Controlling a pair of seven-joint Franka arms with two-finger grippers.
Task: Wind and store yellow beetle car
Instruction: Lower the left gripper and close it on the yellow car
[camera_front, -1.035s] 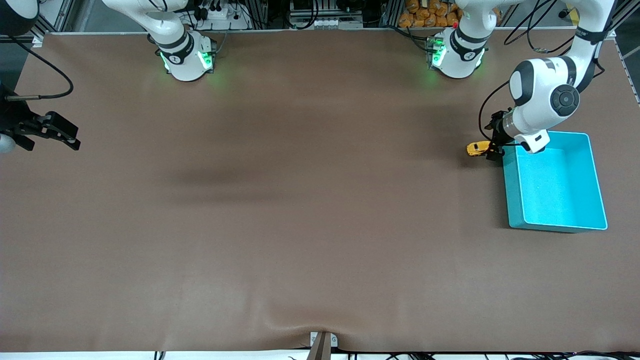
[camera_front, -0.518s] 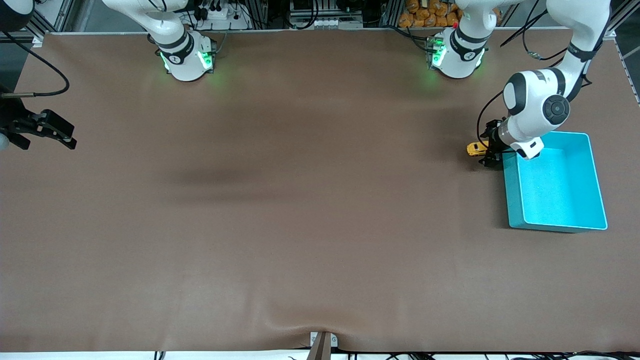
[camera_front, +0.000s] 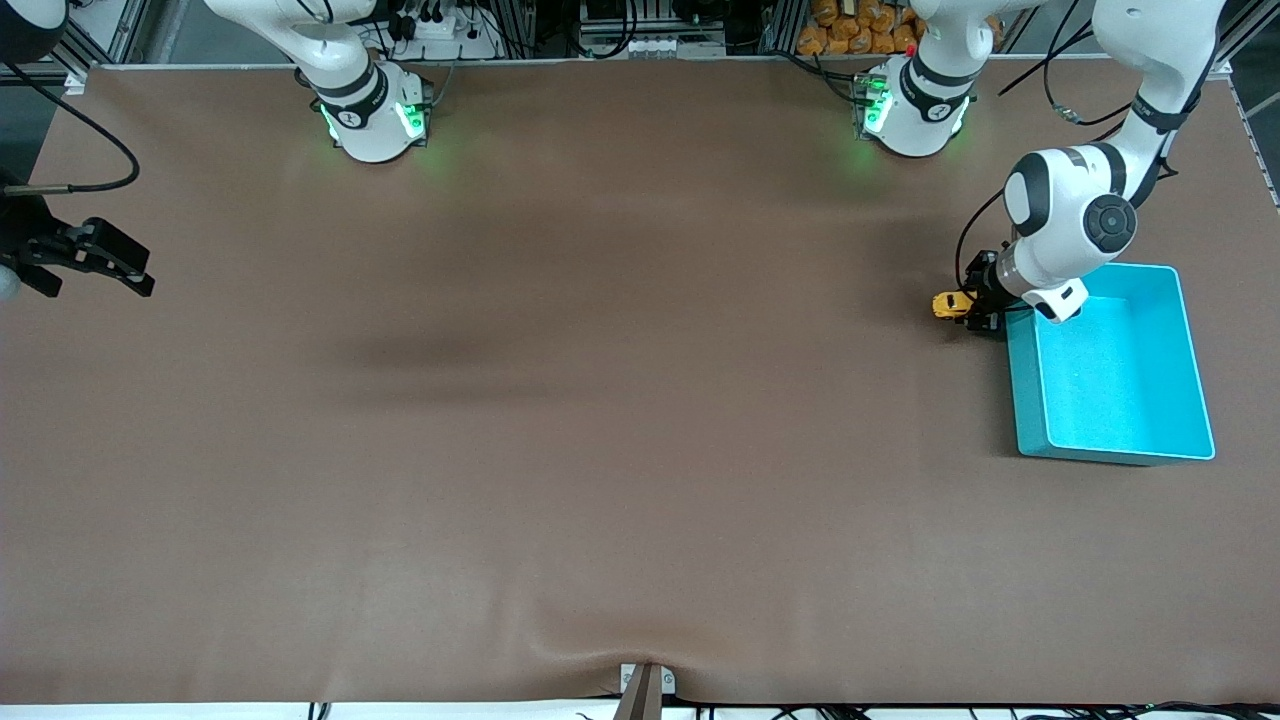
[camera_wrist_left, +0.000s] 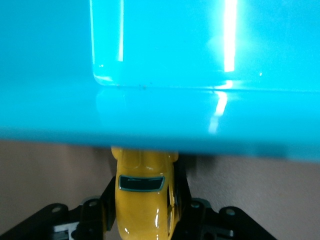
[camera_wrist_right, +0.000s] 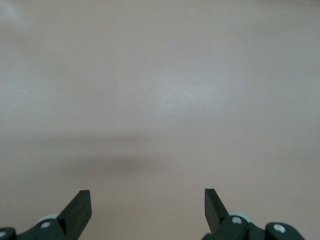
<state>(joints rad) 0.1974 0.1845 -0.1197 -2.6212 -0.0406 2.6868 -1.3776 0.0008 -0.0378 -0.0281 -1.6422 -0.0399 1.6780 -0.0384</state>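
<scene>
Yellow against the brown table (camera_front: 600, 400), the yellow beetle car (camera_front: 948, 304) sits at the left arm's end, near the edge where the robots' bases stand, just beside the outer wall of the cyan bin (camera_front: 1024, 390) at the bin's corner nearest the bases. The left gripper (camera_front: 975, 308) is down at the car with its fingers (camera_wrist_left: 185, 197) closed against the car's two sides, so it has hold of the toy. In the left wrist view the car (camera_wrist_left: 144, 200) shows its rounded roof and one dark window between the black fingers, its nose pointing at the cyan wall (camera_wrist_left: 160, 115) that fills most of that view. The right gripper (camera_front: 100, 262) waits over the table edge at the right arm's end, its fingers (camera_wrist_right: 80, 207) spread wide apart with nothing between them, only bare brown surface (camera_wrist_right: 160, 100) below.
</scene>
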